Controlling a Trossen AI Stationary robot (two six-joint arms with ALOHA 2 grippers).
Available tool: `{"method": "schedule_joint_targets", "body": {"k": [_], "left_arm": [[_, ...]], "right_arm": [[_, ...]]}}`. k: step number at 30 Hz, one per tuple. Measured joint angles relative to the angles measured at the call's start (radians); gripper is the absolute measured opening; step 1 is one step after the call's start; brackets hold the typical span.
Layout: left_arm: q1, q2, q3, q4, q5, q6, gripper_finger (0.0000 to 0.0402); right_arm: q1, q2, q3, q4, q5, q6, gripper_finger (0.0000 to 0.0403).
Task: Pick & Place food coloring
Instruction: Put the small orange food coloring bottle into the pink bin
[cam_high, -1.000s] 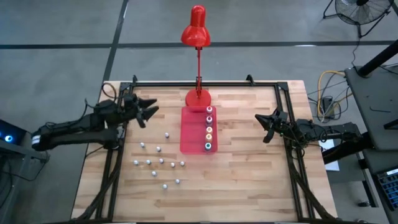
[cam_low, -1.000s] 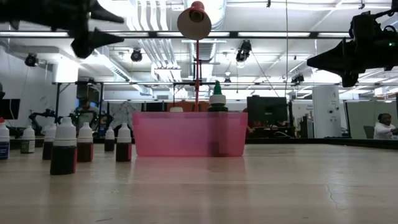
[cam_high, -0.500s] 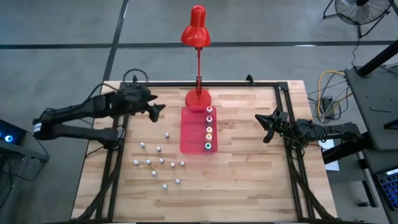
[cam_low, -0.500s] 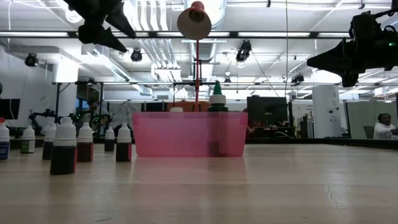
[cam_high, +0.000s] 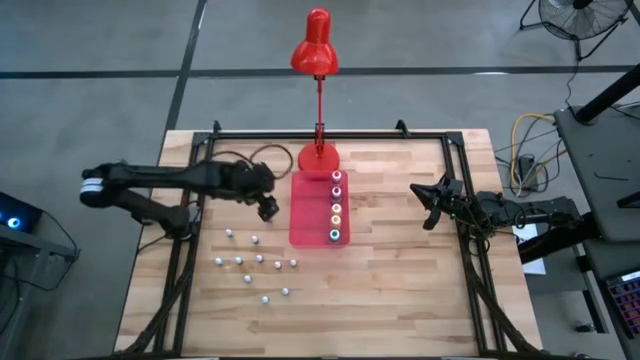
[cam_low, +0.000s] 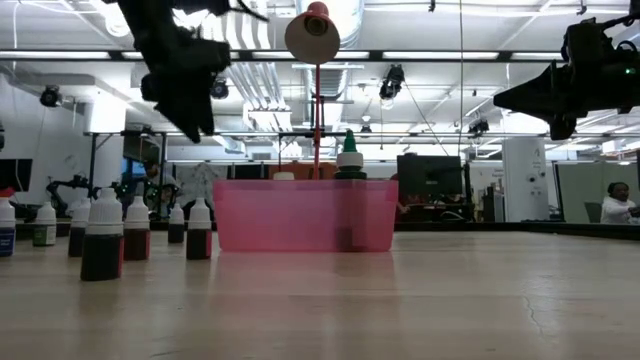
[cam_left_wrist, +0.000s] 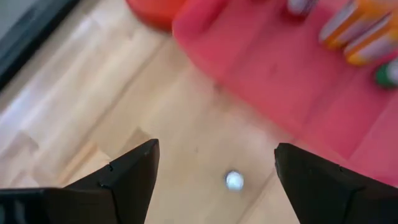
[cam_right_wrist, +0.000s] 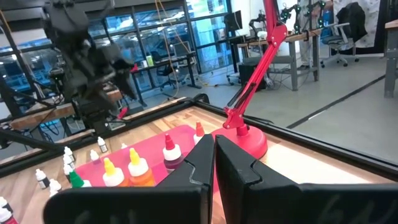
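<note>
Several tiny white-capped food coloring bottles (cam_high: 256, 262) stand upright on the wooden table, left of the flat red tray (cam_high: 308, 215). Five bigger bottles with coloured caps (cam_high: 336, 208) stand in a row in the tray. My left gripper (cam_high: 267, 208) hangs open above the table beside the tray's left edge, pointing steeply down. One small bottle (cam_left_wrist: 234, 180) shows below it, between its spread fingers (cam_left_wrist: 134, 177) and clear of them. My right gripper (cam_high: 430, 207) waits shut and level at the table's right side, holding nothing.
A red desk lamp stands with its base (cam_high: 318, 157) just beyond the tray's far end, its head (cam_high: 315, 50) high behind the table. A black frame (cam_high: 330, 134) runs along the table's edges. Bare wood lies right of the tray and near the front.
My left gripper has swung toward the table's right, up to the tray's left edge, and has tipped from nearly level to steeply downward. It has also sunk somewhat. Its fingers stay open. The bottles and the right arm have kept still.
</note>
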Motion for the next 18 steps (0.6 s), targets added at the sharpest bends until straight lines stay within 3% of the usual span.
{"method": "schedule_joint_targets", "body": {"k": [11, 18], "left_arm": [[-0.078, 0.197, 0.006, -0.042, 0.059, -0.166, 0.0289], [-0.095, 0.209, -0.083, 0.045, 0.061, -0.204, 0.0289]], "right_arm": [[0.000, 0.000, 0.000, 0.000, 0.000, 0.000, 0.0008], [-0.001, 0.000, 0.000, 0.000, 0.000, 0.000, 0.0009]]}}
